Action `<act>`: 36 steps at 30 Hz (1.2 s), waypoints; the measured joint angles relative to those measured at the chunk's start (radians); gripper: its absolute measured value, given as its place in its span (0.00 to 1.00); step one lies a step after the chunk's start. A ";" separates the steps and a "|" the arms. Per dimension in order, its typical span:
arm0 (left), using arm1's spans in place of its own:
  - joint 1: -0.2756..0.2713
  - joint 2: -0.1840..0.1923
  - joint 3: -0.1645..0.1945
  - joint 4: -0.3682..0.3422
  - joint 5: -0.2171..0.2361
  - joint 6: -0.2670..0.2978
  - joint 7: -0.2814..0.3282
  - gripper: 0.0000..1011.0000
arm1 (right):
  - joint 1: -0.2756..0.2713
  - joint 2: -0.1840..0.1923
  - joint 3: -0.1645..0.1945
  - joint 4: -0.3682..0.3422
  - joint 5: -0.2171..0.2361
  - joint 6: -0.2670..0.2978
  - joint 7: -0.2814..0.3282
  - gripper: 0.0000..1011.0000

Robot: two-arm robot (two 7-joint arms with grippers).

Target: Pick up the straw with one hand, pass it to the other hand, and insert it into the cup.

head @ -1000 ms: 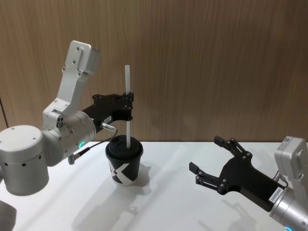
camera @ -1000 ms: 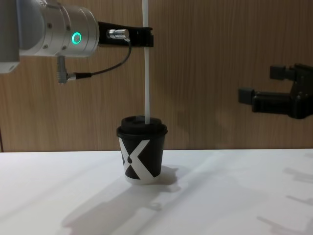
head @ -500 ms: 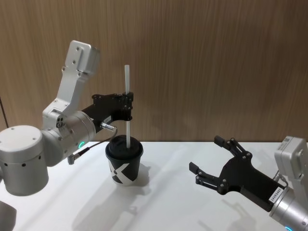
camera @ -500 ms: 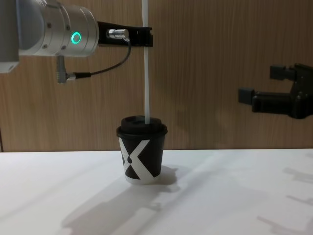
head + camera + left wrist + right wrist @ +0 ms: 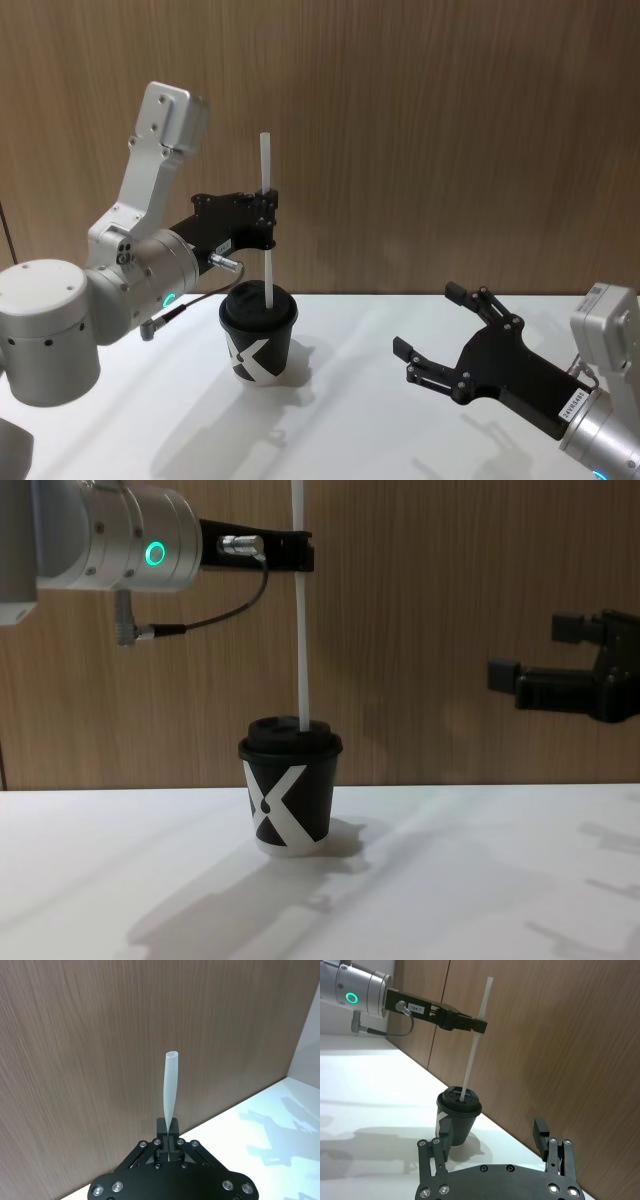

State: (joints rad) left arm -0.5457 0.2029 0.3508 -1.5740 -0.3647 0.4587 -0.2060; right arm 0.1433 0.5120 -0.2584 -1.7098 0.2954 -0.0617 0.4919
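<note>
Even, fairly bright indoor light falls from above and in front, leaving the white table [image 5: 480, 880] nearly washed out and the wood-panel wall [image 5: 450, 130] evenly lit without glare. The cup [image 5: 290, 790] and the arms cast soft, pale grey shadows with blurred edges across the tabletop toward the near side. Focus is sharp in all views, and the green ring light [image 5: 155, 553] glows with a slight halo.

One straw [image 5: 266, 215], long, thin and white. One cup [image 5: 258, 334], black with a white X mark, topped by one black lid [image 5: 258, 303]. Two hands: one left hand [image 5: 266, 222] on a silver wrist with one green glowing ring [image 5: 156, 554] and one dark cable [image 5: 215, 618], and one right hand [image 5: 432, 340]. One white table [image 5: 350, 430] carries the cup.
</note>
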 joint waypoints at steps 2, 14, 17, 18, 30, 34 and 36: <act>0.000 0.000 0.000 -0.001 0.001 0.001 0.000 0.01 | 0.000 0.000 0.000 0.000 0.000 0.000 0.000 0.99; -0.001 -0.002 0.000 0.002 0.003 0.014 -0.003 0.01 | 0.000 0.000 0.000 0.000 0.000 0.000 0.000 0.99; -0.002 -0.003 0.001 0.007 0.003 0.016 -0.003 0.01 | 0.000 0.000 0.000 0.000 0.000 0.000 0.000 0.99; -0.002 -0.004 0.001 0.008 0.003 0.016 -0.004 0.01 | 0.000 0.000 0.000 0.000 0.000 0.000 0.000 0.99; -0.006 -0.009 0.004 0.025 0.002 0.016 -0.006 0.12 | 0.000 0.000 0.000 0.000 0.000 0.000 0.000 0.99; -0.006 -0.009 0.005 0.027 0.001 0.016 -0.006 0.23 | 0.000 0.000 0.000 0.000 0.000 0.000 0.000 0.99; -0.006 -0.010 0.005 0.028 0.001 0.016 -0.007 0.31 | 0.000 0.000 0.000 0.000 0.000 0.000 0.000 0.99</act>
State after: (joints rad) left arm -0.5520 0.1934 0.3559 -1.5456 -0.3638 0.4751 -0.2127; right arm 0.1434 0.5119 -0.2584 -1.7098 0.2953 -0.0618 0.4919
